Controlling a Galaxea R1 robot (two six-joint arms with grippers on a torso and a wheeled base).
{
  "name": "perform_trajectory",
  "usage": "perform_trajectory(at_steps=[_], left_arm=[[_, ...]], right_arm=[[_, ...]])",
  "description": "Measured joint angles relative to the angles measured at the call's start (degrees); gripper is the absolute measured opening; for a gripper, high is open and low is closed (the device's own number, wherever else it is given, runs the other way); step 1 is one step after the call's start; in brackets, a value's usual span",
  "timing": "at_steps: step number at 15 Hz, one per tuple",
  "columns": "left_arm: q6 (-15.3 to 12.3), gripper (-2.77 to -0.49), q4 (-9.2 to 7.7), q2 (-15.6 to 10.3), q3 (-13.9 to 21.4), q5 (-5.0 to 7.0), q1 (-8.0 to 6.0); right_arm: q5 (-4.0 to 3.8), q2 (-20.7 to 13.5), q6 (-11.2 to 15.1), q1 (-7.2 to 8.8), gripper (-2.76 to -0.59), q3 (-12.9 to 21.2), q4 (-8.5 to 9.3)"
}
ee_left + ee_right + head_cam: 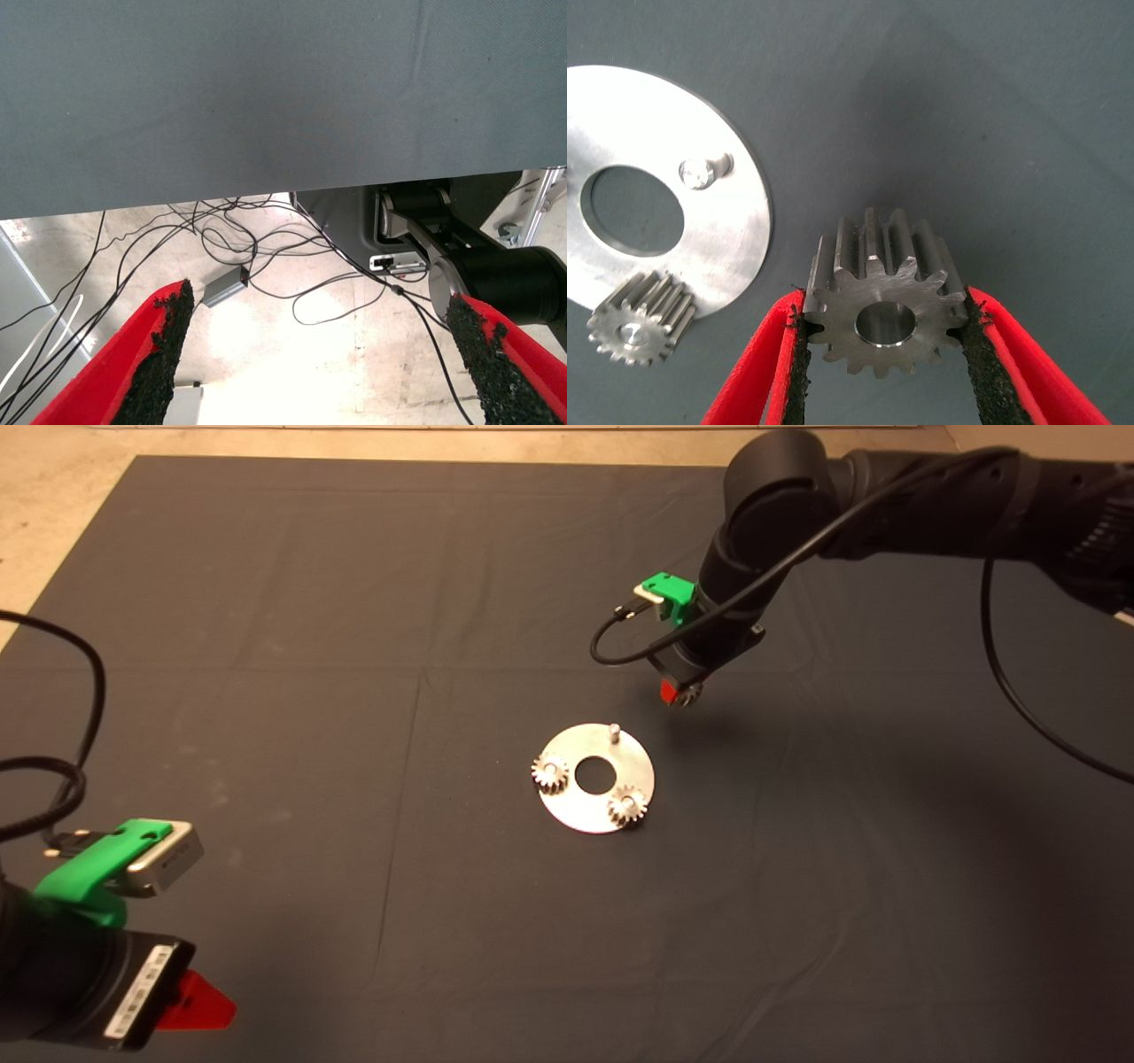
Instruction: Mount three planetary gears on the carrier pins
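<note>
Just beside disc [595, 815], right pincer [881, 341] grips 3rd gear [881, 297] btwn pads.

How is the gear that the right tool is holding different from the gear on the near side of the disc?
The held gear is up off the mat, clamped between the right tool's pads; the near gear sits on the disc. The held gear's bore is open and empty; the near gear's bore is filled by a pin. The held gear hangs beyond the disc's far edge, past the bare pin. Both are the same silver toothed type.
</note>
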Motion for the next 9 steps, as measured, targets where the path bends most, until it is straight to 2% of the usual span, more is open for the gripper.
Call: perform_trajectory(at_steps=[3, 9], left_arm=[[0.07, -1.22, -0.22, -0.21, 0.0, 0.01, 0.0], [0.07, -1.22, -0.39, -0.42, 0.0, 0.01, 0.0]], right_arm=[[-0.06, 1.31, 0.02, 0.05, -2.29, -0.98, 1.19], [-0.06, 4.38, 0.02, 0.3, -2.29, -5.12, 1.72]])
